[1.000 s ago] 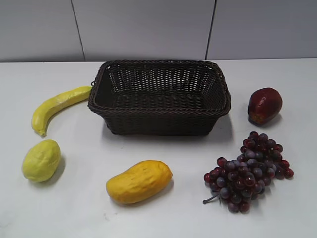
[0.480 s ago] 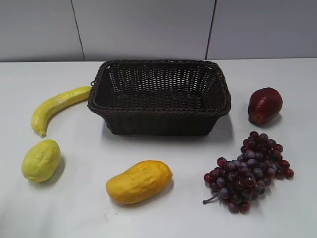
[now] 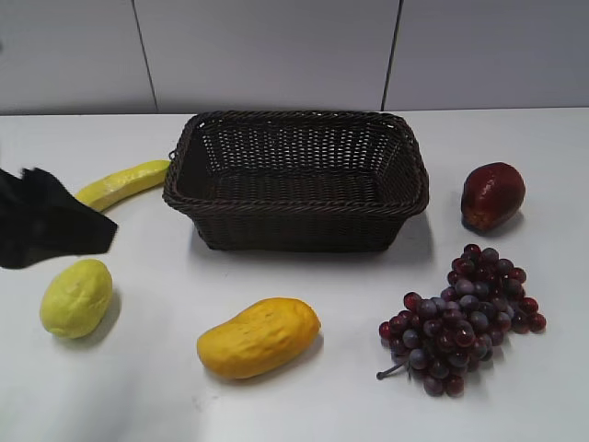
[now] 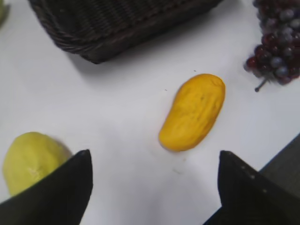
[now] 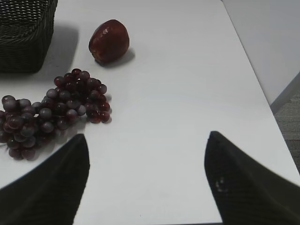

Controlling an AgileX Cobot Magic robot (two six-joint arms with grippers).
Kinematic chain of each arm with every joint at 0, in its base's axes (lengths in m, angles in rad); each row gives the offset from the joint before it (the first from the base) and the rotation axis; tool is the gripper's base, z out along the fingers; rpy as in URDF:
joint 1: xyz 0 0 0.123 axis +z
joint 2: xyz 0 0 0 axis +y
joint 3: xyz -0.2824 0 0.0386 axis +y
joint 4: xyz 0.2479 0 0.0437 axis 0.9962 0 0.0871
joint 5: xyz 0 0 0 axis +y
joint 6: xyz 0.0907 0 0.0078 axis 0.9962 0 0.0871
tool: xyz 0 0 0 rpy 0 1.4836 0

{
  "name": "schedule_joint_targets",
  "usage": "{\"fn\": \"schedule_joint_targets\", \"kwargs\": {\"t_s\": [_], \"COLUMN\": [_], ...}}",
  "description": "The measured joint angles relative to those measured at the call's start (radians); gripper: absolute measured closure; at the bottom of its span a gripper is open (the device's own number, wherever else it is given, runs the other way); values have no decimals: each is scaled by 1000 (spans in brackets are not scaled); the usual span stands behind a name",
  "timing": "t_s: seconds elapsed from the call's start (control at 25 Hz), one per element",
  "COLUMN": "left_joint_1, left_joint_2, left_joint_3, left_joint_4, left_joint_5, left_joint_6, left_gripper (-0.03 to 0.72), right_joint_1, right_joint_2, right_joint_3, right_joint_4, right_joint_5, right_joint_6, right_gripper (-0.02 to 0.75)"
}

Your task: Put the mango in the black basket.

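Lying on the table in front of the black basket (image 3: 296, 180), the mango (image 3: 259, 337) is untouched. Left wrist view: left gripper (image 4: 154, 187) spread wide, mango ahead (image 4: 193, 111). Right wrist view: right gripper (image 5: 146, 180) wide, empty. Grasp and transfer remain.

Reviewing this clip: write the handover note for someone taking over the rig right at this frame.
Left gripper: open, holding nothing, above the table with the mango ahead of it.
Right gripper: open, holding nothing, over bare table near the grapes.
The mango lies on the table in front of the black basket, apart from it; nothing shows inside the basket.
Done: nothing is grasped yet.
Left: grasp the mango, probably with the left gripper, lift it over the rim and release it in the basket.
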Motion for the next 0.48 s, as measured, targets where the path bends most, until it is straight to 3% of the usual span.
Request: {"fn": "schedule_joint_targets", "kwargs": {"t_s": [0.24, 0.48], "left_joint_1": [-154, -222], "left_joint_2": [181, 346], "left_joint_3": [-90, -193], "left_joint_4": [72, 114], "left_joint_5": [9, 52], "left_joint_6": [0, 0], "left_gripper": [67, 66], "right_joint_1": [0, 0], "right_joint_2": [0, 0], "right_joint_3": [0, 0], "right_joint_4": [0, 0], "right_joint_5": [0, 0], "right_joint_6": [0, 0], "right_gripper": [149, 149]}}
